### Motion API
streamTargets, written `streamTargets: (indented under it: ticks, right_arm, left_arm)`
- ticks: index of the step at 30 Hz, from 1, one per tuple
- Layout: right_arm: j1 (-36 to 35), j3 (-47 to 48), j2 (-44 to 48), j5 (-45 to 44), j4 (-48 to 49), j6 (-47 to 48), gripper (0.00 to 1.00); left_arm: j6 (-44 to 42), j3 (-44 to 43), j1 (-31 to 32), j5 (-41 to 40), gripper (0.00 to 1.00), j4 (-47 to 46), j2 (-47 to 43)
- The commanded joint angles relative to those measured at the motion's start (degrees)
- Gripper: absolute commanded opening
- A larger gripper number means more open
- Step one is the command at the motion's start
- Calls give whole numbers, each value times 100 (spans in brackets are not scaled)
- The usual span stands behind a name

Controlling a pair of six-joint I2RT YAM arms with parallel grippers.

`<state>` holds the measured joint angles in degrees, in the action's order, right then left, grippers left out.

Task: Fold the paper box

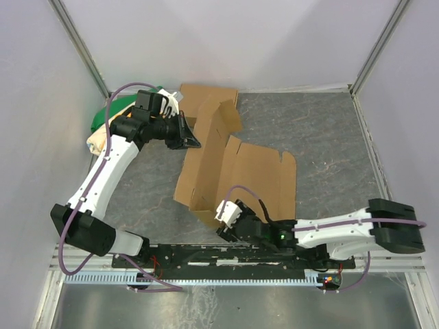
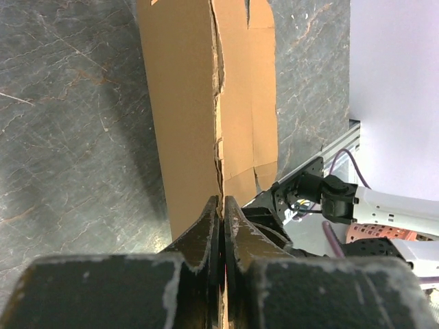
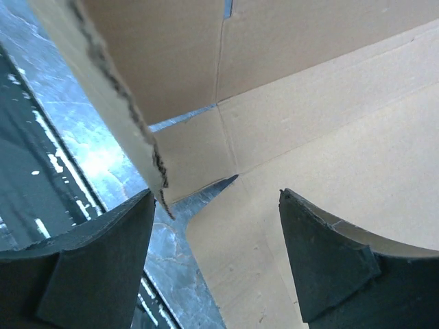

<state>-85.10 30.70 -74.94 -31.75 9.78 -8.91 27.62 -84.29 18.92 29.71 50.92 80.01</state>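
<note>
At the middle of the grey marbled table (image 1: 329, 137), the plain brown die-cut cardboard paper box (image 1: 257, 178) lay half-formed; light, stiff, crease-prone, probably best gripped at wall edges. The left gripper (image 2: 221, 205) pinched 1 raised wall; the right gripper (image 3: 216, 199), toward the table's near edge, gaped empty.

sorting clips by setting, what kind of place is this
Likely a robot test cell: white panels on metal framing enclose a grey marbled tabletop, with a left arm and right arm bolted to a rail at its near edge.
</note>
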Motion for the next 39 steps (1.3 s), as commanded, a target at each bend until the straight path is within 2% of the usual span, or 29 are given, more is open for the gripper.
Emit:
streamTargets:
  ticks: [1,7,12,16,21,27,39]
  right_arm:
    - [-29,-191,879,465,-142,-198,81]
    - [-24,-192,1372,1050,-581,-199,82]
    - [-24,-376,1861,1059,-740,-387,82]
    - [-26,-425,1978,1029,-823,-441,82]
    - [-24,36,1085,1004,-798,-350,82]
    - [-59,271,-91,567,110,-238,81]
    - [-299,519,-704,193,681,-370,80]
  left_arm:
    - [-239,-160,-55,451,3,-74,66]
    - [-591,-339,-55,724,3,-2,102]
    - [-1011,-213,-64,786,3,111,82]
    - [-1145,33,-72,1111,5,-212,-154]
    - [-1042,207,-72,1552,7,-466,-267]
    - [-653,297,-72,1775,7,-689,-407]
    - [281,691,-68,1024,3,-771,-790]
